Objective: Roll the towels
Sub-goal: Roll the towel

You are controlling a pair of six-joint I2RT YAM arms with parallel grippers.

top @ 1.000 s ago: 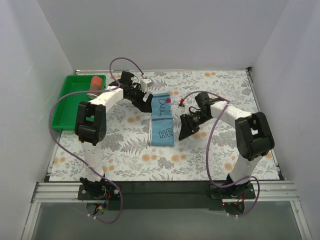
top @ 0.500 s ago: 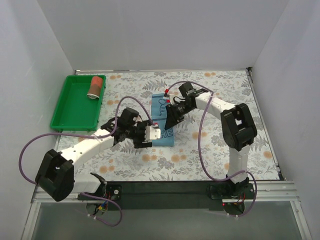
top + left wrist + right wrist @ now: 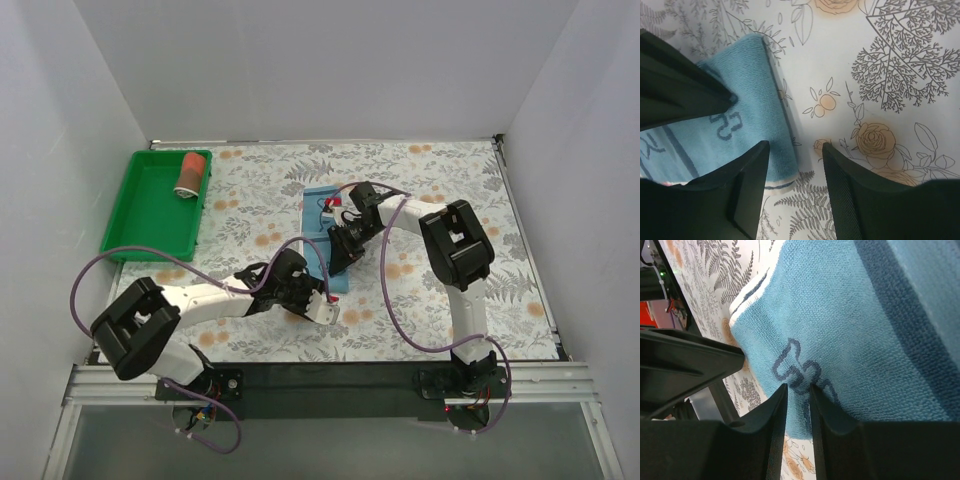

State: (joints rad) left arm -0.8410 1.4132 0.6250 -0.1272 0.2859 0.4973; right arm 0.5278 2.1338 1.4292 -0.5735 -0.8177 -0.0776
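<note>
Since the earlier frames the left arm has swung from the far side to the near end of the light blue towel (image 3: 316,225). The right gripper (image 3: 797,390) has slid in from beside the towel onto its right edge.

The towel lies flat as a long strip on the flowered table cover (image 3: 440,180), its print facing up. The left gripper (image 3: 794,150) sits at the towel's near corner, fingers apart, with the cloth's side edge and bare table in the gap between them; nothing is clamped. The right gripper's fingers (image 3: 777,415) stand close together over the dark print, with only a thin slit between them; whether they pinch the cloth cannot be told.

Well to the towel's left and farther back, the rust-red towel (image 3: 190,172) lies rolled in the far right corner of a green tray (image 3: 140,215).
</note>
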